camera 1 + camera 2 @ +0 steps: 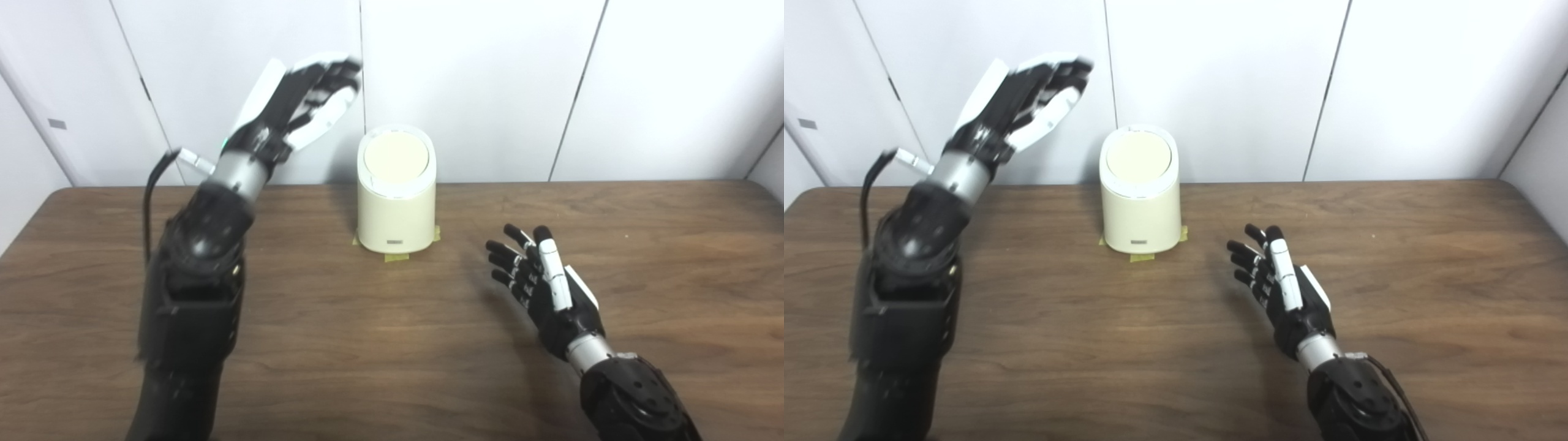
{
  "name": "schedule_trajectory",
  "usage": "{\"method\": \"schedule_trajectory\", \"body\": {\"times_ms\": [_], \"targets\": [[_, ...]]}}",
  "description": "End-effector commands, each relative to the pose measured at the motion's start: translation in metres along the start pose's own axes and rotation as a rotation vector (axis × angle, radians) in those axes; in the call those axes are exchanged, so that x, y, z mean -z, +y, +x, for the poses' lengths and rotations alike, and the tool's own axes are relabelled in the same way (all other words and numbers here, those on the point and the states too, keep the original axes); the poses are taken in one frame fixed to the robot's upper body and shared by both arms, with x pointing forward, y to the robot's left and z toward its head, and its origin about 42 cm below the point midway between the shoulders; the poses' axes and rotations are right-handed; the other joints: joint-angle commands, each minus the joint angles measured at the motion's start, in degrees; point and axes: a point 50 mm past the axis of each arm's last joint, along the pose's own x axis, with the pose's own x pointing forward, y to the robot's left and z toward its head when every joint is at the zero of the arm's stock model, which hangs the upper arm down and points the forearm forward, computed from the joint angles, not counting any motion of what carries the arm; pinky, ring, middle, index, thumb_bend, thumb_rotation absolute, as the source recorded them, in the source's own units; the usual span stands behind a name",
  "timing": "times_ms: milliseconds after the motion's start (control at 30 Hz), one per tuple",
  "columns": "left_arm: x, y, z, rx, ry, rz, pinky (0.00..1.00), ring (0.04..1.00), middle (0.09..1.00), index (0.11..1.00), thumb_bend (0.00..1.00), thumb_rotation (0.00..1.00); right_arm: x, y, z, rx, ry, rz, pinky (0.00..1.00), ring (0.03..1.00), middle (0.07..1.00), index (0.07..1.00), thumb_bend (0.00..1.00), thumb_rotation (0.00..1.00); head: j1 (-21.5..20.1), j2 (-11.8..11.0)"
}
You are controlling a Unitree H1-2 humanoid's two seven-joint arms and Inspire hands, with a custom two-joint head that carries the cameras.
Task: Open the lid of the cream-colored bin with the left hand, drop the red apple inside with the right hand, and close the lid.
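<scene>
The cream-colored bin [396, 202] stands upright near the table's back edge, its round lid [396, 156] down. My left hand [300, 101] is raised high in the air to the left of the bin, above lid height, fingers together and holding nothing; it is slightly blurred. My right hand [542, 285] hovers low over the table to the right of and nearer than the bin, fingers spread, palm turned left, empty. No red apple shows in either view.
Yellow tape pieces [395, 257] mark the bin's base on the brown wooden table [343, 343]. White wall panels [490, 86] rise right behind the table's back edge. A black cable [149, 202] loops beside my left forearm.
</scene>
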Motion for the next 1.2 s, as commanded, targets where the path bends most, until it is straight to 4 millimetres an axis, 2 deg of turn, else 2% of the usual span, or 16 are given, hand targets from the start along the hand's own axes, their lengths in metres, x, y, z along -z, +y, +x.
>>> {"method": "schedule_trajectory", "body": {"times_ms": [0,167,300,433,533,667,967,1167], "targets": [[-0.009,0.005,-0.008,-0.063,-0.044,-0.080,0.73,0.779,0.801,0.812,0.27,0.69,-0.023,0.005,0.000,-0.028,-0.085,0.003,0.82,0.873,0.855,0.895,0.52,0.97,0.2,0.1],[0.014,-0.004,-0.035,-0.083,0.001,-0.214,0.79,0.817,0.839,0.862,0.28,0.71,-0.025,0.005,-0.005,-0.010,-0.117,0.010,0.79,0.863,0.875,0.895,0.56,1.00,-0.1,0.7],[0.027,-0.014,-0.060,-0.130,0.030,-0.289,0.80,0.829,0.857,0.883,0.29,0.72,-0.025,0.007,-0.007,-0.002,-0.159,0.034,0.82,0.893,0.902,0.902,0.59,1.00,0.3,1.0],[0.040,-0.020,-0.087,-0.122,0.069,-0.359,0.89,0.912,0.946,0.977,0.34,0.86,-0.023,0.007,-0.006,0.005,-0.215,0.024,0.87,0.939,0.952,0.932,0.59,1.00,0.3,1.1],[0.052,-0.024,-0.110,-0.110,0.113,-0.383,0.97,0.970,0.992,0.998,0.38,0.97,-0.021,0.007,-0.005,0.001,-0.246,-0.002,0.93,0.981,0.985,0.958,0.60,1.00,0.2,1.2],[0.065,-0.027,-0.133,-0.114,0.144,-0.441,1.00,0.998,1.000,1.000,0.40,1.00,-0.020,0.005,-0.005,0.000,-0.246,-0.036,0.98,0.999,0.999,0.966,0.61,1.00,0.1,1.2],[0.075,-0.036,-0.154,-0.142,0.177,-0.504,1.00,1.000,1.000,1.000,0.40,1.00,-0.018,-0.002,-0.007,0.007,-0.233,-0.071,1.00,1.000,1.000,0.982,0.60,1.00,0.1,1.6],[0.082,-0.041,-0.157,-0.173,0.182,-0.516,1.00,1.000,1.000,1.000,0.41,1.00,-0.018,-0.003,-0.009,0.011,-0.219,-0.072,1.00,1.000,0.997,0.972,0.60,1.00,-0.8,1.9]]}}
